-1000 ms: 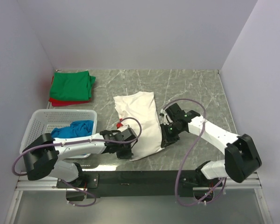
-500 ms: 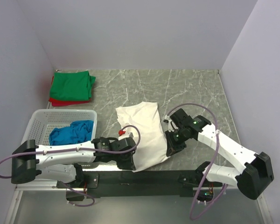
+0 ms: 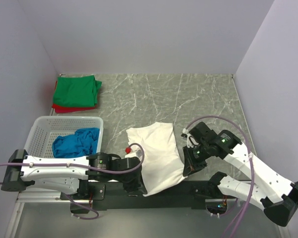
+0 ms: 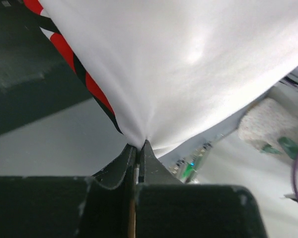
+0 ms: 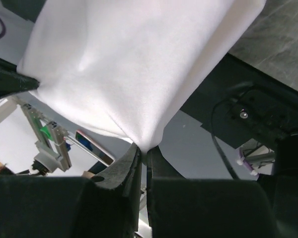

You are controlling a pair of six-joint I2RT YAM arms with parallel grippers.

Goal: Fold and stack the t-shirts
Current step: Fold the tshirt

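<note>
**Item 1.** Your large white cloth t-shirt (image 3: 156, 151) is held between both arms at the near edge of the grey marbled table (image 3: 198, 94). Its near end reaches over the black base rail (image 3: 193, 191). Your left wrist view shows red and black print (image 4: 92, 87) along one edge.

**Item 2.** Your left gripper (image 4: 139, 147) has its jaws pinched tight on the shirt's near left corner.

**Item 3.** Your right gripper (image 5: 143, 148) has its jaws clamped on the shirt's near right corner.

**Item 4.** You have a plain green folded t-shirt (image 3: 77, 90) lying on top of a red t-shirt (image 3: 64, 108) in the far left corner of the table.

**Item 5.** You have a bright blue t-shirt (image 3: 77, 143) crumpled inside the white plastic lattice basket (image 3: 64, 119). The basket stands at the near left, just beyond your left arm.
</note>
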